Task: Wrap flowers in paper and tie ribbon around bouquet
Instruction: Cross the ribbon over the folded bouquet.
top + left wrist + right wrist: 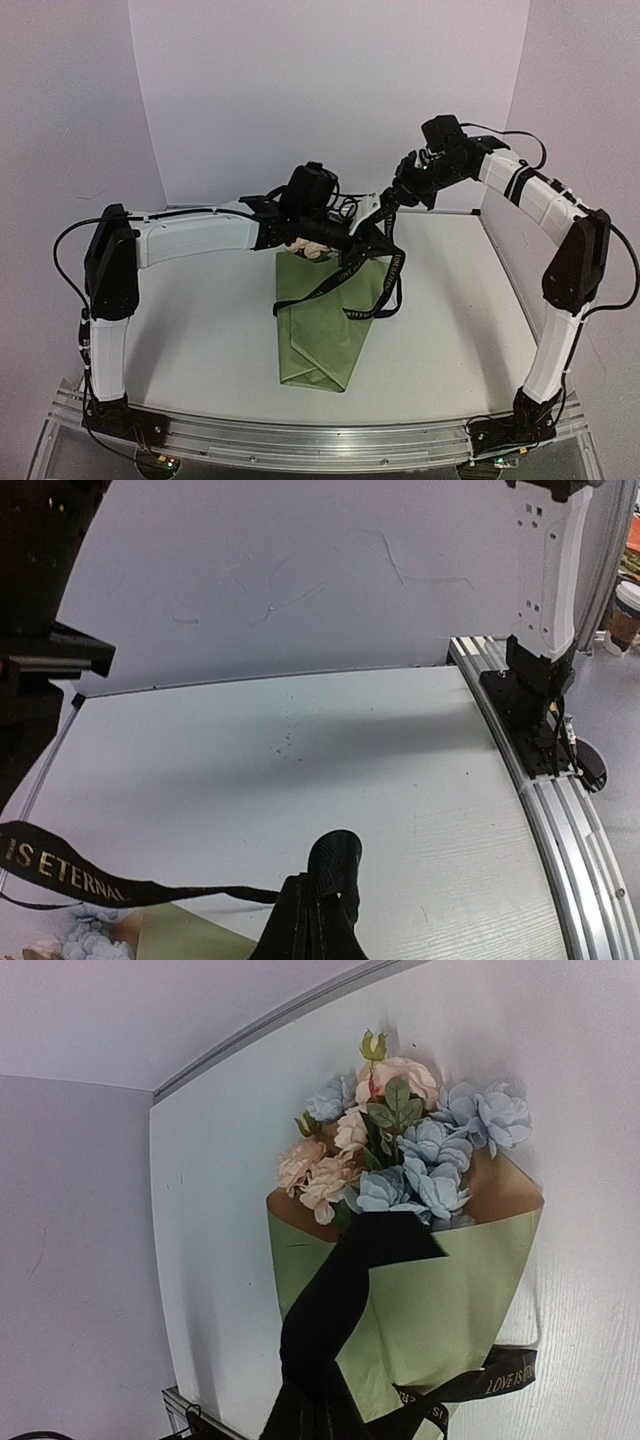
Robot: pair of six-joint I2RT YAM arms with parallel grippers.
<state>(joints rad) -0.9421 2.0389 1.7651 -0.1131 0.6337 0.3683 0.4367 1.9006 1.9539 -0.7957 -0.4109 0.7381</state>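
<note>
Both claws are pinching shut on the ribbon (pixel 352 268) as I am working the tying step from my remote station. The left claw (pixel 362 238) is gripping one stretch low over the bouquet's wide end. The right claw (pixel 398 195) is holding another stretch, raised just beyond and to the right of its partner.

Beneath them the table (pixel 200 330) is carrying the bouquet (pixel 325 330), which is lying flat with its narrow folded end pointing away from both claws, toward the arm bases. The paper (pixel 440 1300) is wrapping the stems olive side out, its tan lining showing at the rim under the right claw. The flowers (pixel 400 1150) are peeking out past that rim.

Slack ribbon is hanging from both claws and trailing in a loose loop across the paper below them. I cannot tell whether it is passing underneath the cone.

Wrapping looks finished to me, tying only begun. The next move, I judge, is calling for crossing the two held stretches and drawing them snug around the cone without dragging the paper open.
</note>
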